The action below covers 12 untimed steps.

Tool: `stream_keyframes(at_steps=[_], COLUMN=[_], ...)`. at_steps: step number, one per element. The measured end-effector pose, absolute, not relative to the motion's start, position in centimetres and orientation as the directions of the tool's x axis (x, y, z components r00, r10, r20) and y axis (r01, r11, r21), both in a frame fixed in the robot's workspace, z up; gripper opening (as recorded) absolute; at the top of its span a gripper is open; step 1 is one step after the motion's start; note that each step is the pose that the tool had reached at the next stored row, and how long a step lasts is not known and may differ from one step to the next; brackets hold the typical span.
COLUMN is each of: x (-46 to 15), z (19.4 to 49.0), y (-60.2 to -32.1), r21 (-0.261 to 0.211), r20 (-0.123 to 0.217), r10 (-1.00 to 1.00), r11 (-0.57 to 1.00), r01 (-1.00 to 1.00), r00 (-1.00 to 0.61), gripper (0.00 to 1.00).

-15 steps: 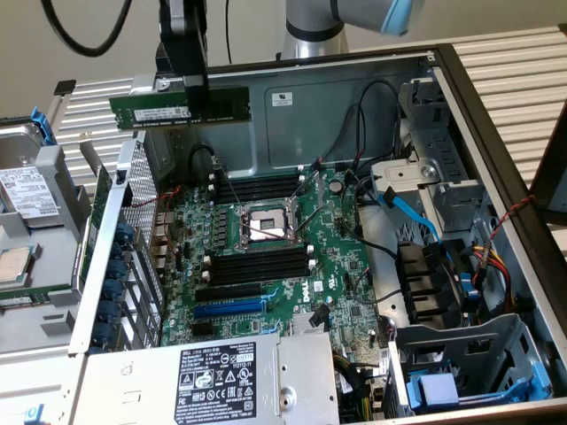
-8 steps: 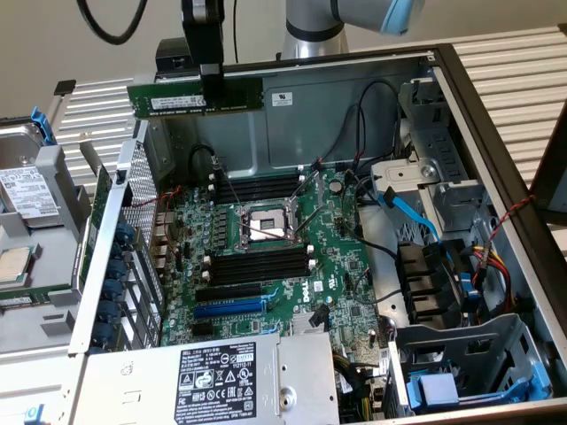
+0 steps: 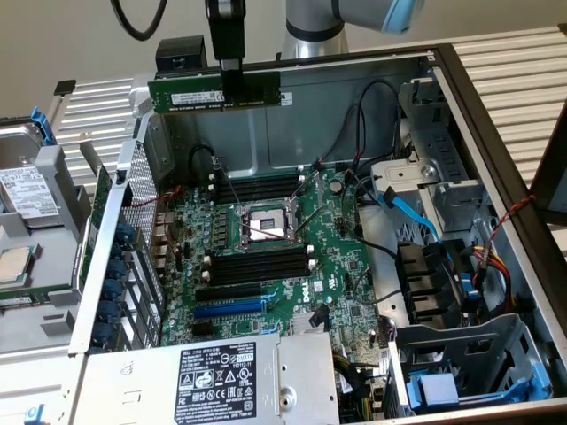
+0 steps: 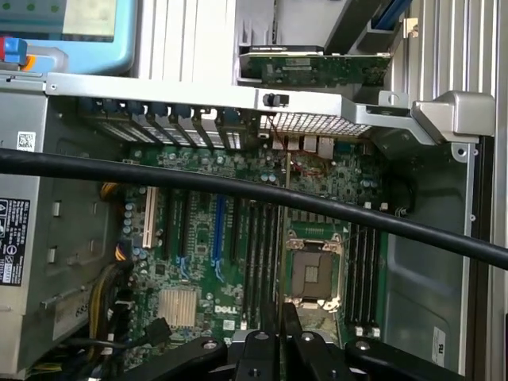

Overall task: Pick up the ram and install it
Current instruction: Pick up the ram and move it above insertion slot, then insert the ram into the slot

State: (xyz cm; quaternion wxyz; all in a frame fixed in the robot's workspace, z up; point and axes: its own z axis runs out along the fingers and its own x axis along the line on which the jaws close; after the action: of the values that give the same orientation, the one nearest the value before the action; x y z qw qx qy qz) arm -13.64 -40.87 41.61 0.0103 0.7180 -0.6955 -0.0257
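The ram (image 3: 190,92), a long dark-green stick with a pale label strip, hangs level in the air above the open computer case's back wall. My gripper (image 3: 231,75) is shut on its upper edge, right of the stick's middle. Well below it lies the green motherboard (image 3: 337,266), with black memory slots (image 3: 257,188) behind the CPU socket (image 3: 263,223) and more of them (image 3: 261,266) in front of it. In the wrist view my fingers (image 4: 270,329) pinch together, and the memory slots (image 4: 258,254) and the socket (image 4: 311,270) lie far beneath them.
A blue expansion slot (image 3: 229,308) lies near the power supply (image 3: 221,381). Drive cages and a blue cable (image 3: 407,208) take up the exterior view's right side of the case. A hard drive (image 3: 27,190) sits outside on the exterior view's left. A black cable (image 4: 238,186) crosses the wrist view.
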Motion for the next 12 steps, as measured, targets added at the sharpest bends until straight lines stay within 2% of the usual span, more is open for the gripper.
stream_keyframes(at_steps=[12], x=[-12.75], z=[41.27], y=[-40.69], r21=[0.051], r20=[-0.023], r10=[-0.999], r11=[-0.049], r01=[-0.998], r00=[0.048], gripper=[0.13])
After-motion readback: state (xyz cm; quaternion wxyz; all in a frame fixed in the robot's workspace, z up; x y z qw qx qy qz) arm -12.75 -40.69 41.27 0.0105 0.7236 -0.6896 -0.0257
